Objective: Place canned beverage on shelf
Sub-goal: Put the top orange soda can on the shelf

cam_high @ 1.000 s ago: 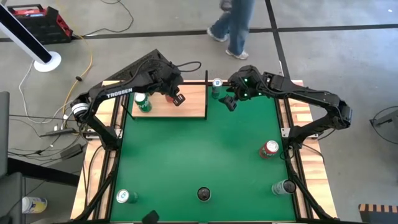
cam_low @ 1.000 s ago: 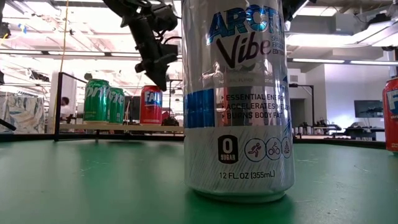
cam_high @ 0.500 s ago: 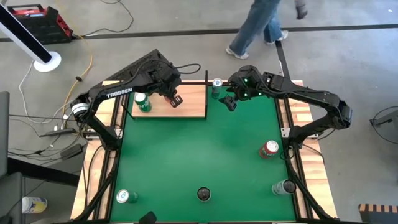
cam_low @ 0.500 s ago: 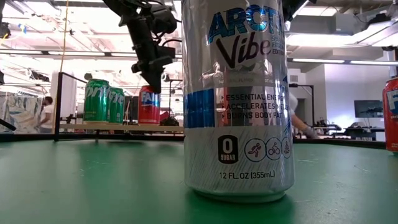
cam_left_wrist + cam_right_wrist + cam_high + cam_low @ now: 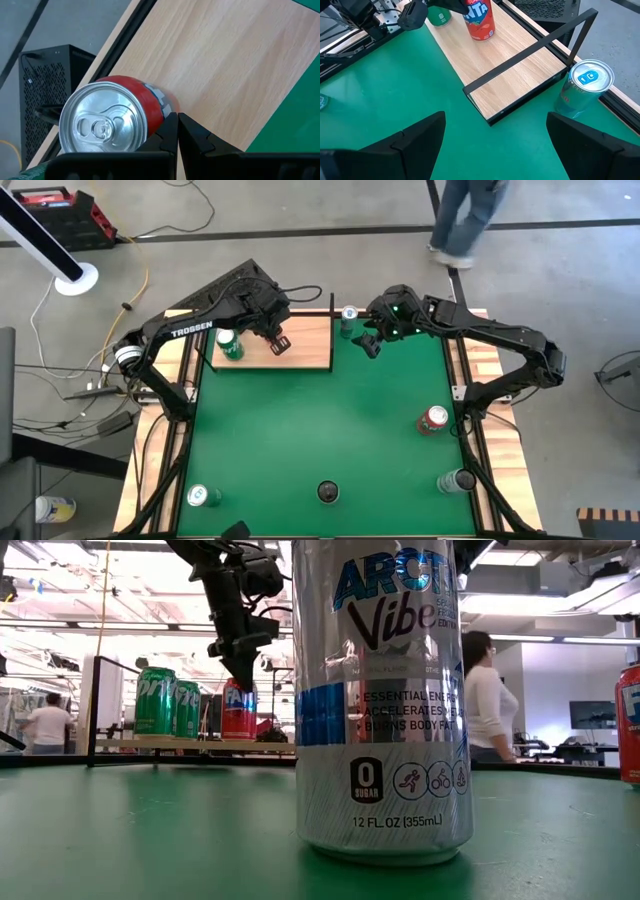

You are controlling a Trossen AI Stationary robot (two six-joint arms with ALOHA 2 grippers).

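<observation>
The shelf (image 5: 300, 345), a pale wooden panel with a thin dark frame, lies at the mat's far left. A red can (image 5: 125, 110) and a green can (image 5: 230, 345) stand upright on it; both also show in the low view, the red can (image 5: 238, 712) and the green can (image 5: 155, 700). My left gripper (image 5: 177, 131) is shut, pointing down over the shelf, close beside the red can's top. My right gripper (image 5: 492, 145) is open and empty above the mat, near a blue can (image 5: 585, 82) that stands just right of the shelf. My left gripper's shut fingers (image 5: 170, 132) stand right beside the red can's upper side (image 5: 162, 107), coming from above. I cannot tell whether they touch it. The can stands upright on the shelf.
A tall silver can (image 5: 380, 700) stands at the mat's near edge, its dark top showing in the high view (image 5: 327, 491). A red can (image 5: 432, 420), a silver can (image 5: 455, 480) and a green can (image 5: 203, 496) stand on the mat. A person (image 5: 465, 220) walks behind the table.
My left gripper has drifted a little toward the table's left edge above the shelf, staying beside the red can. The person behind the table has walked toward the right. The red can on the shelf has shifted a little to the left; the other cans have stayed in place.
</observation>
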